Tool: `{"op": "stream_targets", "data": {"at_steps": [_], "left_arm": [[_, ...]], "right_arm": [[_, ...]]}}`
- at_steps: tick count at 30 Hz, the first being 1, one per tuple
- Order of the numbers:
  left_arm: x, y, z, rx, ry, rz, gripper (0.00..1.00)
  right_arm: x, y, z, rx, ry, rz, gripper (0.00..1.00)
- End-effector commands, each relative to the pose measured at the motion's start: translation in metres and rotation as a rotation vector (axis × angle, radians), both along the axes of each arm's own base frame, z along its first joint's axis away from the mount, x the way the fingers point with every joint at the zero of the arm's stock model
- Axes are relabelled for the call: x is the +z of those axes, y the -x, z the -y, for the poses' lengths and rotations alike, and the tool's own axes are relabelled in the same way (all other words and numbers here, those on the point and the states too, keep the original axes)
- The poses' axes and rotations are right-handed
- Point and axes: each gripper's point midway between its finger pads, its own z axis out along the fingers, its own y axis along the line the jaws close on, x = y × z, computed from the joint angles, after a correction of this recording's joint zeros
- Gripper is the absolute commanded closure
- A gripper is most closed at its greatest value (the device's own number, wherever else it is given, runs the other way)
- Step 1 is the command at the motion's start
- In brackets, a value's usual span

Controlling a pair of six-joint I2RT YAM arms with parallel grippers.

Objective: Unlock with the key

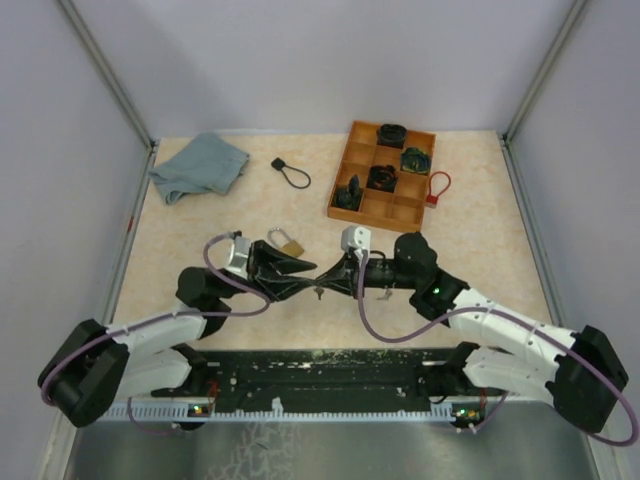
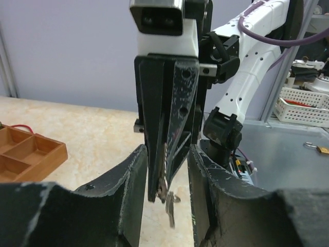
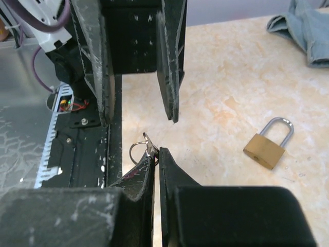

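Observation:
A small key point(image 3: 150, 144) on a wire ring is pinched at the tips of my right gripper point(image 3: 157, 152), which is shut on it. In the left wrist view the key point(image 2: 170, 204) hangs down from the right gripper point(image 2: 158, 195). My left gripper point(image 2: 168, 150) is open, its fingers point(image 3: 172, 77) standing on either side of the right gripper's tips without touching the key. Both grippers meet above the table's near middle, left gripper point(image 1: 306, 265) against right gripper point(image 1: 324, 282). The brass padlock point(image 1: 289, 243) lies flat on the table just behind them, its shackle shut point(image 3: 267, 146).
A wooden compartment tray point(image 1: 406, 212) with dark parts stands at the back right, a red cable lock point(image 1: 437, 187) beside it. A black cable lock point(image 1: 290, 170) and a blue-grey cloth point(image 1: 200, 165) lie at the back left. Side walls enclose the table.

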Motion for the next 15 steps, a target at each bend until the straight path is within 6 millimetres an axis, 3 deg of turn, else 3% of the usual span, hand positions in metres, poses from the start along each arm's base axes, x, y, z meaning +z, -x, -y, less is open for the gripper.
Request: {"op": "stream_targets", "data": {"at_steps": [1,15], "left_arm": [[-0.003,-0.014,0.007,0.04,-0.11,0.041,0.55],[-0.016,-0.013,0.018,-0.012,-0.245,0.051,0.52]], "right_arm": [[0.017,0.0,-0.006,0.043,0.009,0.031,1.0],[0.005,-0.008,-0.012,0.032,0.056,-0.009,1.0]]}}
